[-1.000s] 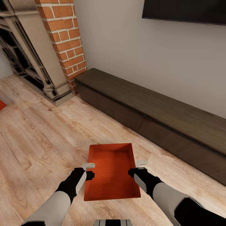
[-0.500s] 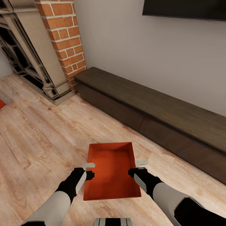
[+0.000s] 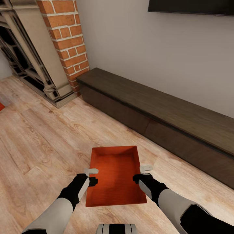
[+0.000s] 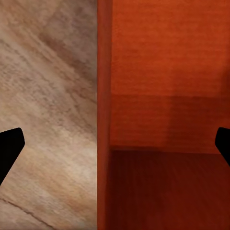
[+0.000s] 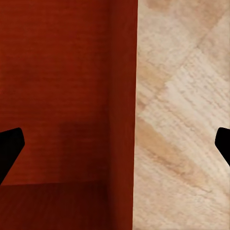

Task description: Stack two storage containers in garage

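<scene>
Head view: one storage container near centre over light wood floor, left gripper at its left wall, right gripper at its right wall; one brick chimney, one fireplace, one long dark cabinet far right.

Left wrist view: two fingertips spread, straddling one container wall, not closed on it.

Right wrist view: two fingertips likewise spread astride one wall.
</scene>
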You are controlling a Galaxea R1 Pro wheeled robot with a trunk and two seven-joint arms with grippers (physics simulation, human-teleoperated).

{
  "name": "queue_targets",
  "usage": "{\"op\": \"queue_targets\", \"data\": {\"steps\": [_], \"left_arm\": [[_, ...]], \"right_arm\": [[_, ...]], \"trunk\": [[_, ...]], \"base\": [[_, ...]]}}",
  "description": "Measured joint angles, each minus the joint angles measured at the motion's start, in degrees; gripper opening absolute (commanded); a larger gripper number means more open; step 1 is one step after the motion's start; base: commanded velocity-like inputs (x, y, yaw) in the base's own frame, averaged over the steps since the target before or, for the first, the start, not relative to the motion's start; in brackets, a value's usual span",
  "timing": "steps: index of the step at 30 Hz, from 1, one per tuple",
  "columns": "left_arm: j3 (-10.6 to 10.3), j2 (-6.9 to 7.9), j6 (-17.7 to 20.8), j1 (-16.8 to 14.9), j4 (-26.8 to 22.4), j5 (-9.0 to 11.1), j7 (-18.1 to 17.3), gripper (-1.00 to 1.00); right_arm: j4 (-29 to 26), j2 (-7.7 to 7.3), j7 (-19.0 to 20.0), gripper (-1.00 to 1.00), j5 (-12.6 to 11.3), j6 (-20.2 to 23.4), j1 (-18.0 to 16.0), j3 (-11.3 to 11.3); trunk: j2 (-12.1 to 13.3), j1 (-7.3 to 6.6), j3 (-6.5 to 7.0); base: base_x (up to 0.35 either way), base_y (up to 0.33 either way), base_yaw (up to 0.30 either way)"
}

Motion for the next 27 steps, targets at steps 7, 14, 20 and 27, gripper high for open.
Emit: {"op": "queue_targets", "data": {"steps": [7, 14, 20, 27], "left_arm": [[0.01, 0.0, 0.07, 0.0, -0.06, 0.0, 0.0, 1.0], [0.01, 0.0, 0.07, 0.0, -0.06, 0.0, 0.0, 1.0], [0.01, 0.0, 0.07, 0.0, -0.06, 0.0, 0.0, 1.0], [0.06, 0.04, 0.07, 0.0, -0.06, 0.0, 0.0, 1.0]], "right_arm": [[0.0, 0.0, 0.0, 1.0, 0.02, -0.09, 0.0, 0.01], [0.0, 0.0, 0.0, 1.0, 0.08, -0.12, 0.0, 0.01], [0.0, 0.0, 0.0, 1.0, 0.07, -0.08, 0.0, 0.01], [0.0, 0.0, 0.0, 1.0, 0.08, -0.07, 0.0, 0.01]], "trunk": [[0.0, 0.0, 0.0], [0.0, 0.0, 0.0], [-1.99, 1.09, -0.89], [-4.01, 2.2, -1.79]], "base": [[0.0, 0.0, 0.0], [0.0, 0.0, 0.0], [0.0, 0.0, 0.0], [0.0, 0.0, 0.0]]}}
